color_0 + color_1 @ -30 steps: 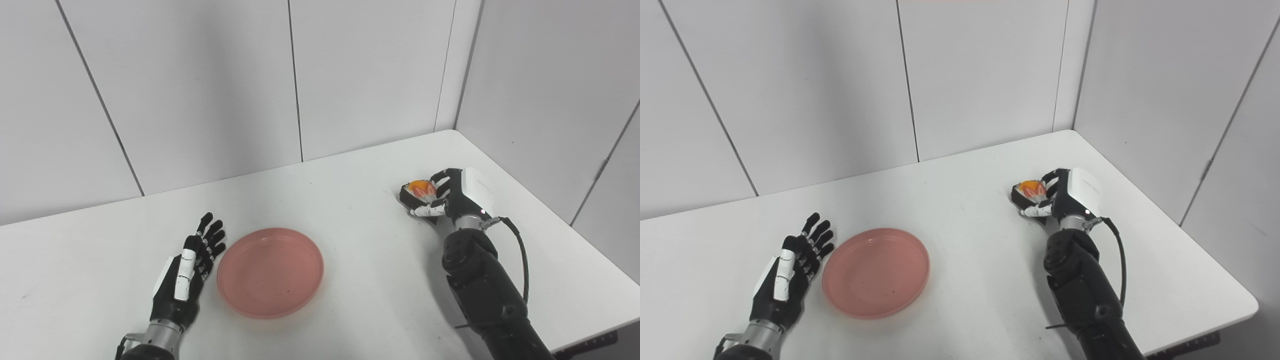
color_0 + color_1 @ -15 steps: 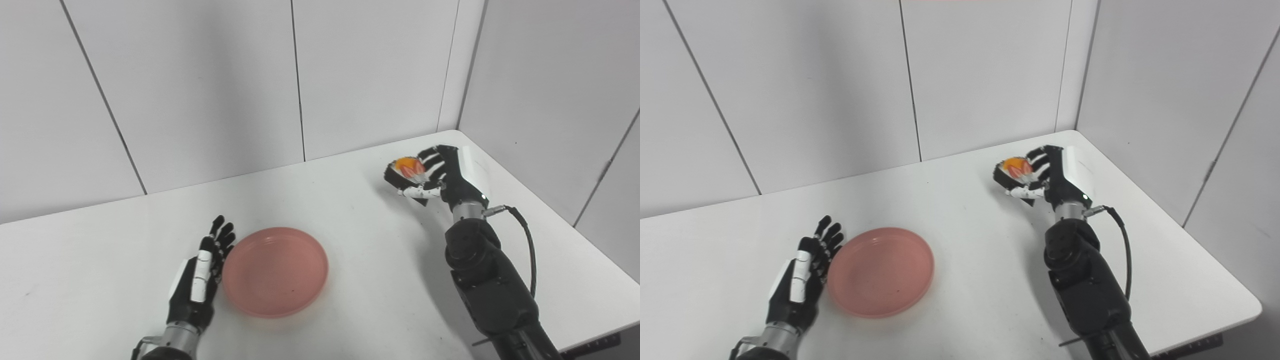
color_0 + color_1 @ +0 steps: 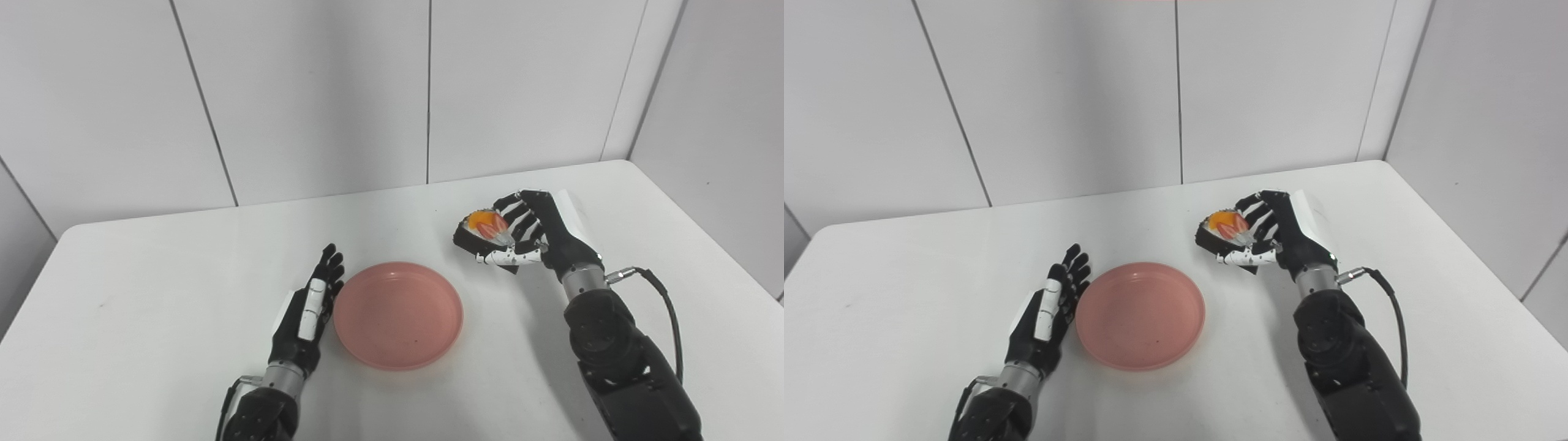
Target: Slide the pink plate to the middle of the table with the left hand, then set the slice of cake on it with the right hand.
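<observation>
The pink plate (image 3: 398, 314) lies flat on the white table (image 3: 153, 288), near the middle. My left hand (image 3: 306, 313) stands open on its edge against the plate's left rim, fingers straight and pointing away from me. My right hand (image 3: 531, 237) is shut on the slice of cake (image 3: 481, 231), a dark wedge with orange and red fruit on top. It holds the slice in the air, to the right of the plate and a little beyond its far rim.
White wall panels (image 3: 306, 92) close off the table at the back and on the right. A black cable (image 3: 664, 300) loops from my right wrist. The table's front edge lies below the picture.
The camera has swung, shifting the whole scene. My right hand lifted the cake off the table and carried it left toward the plate. My left hand closed in on the plate's left rim.
</observation>
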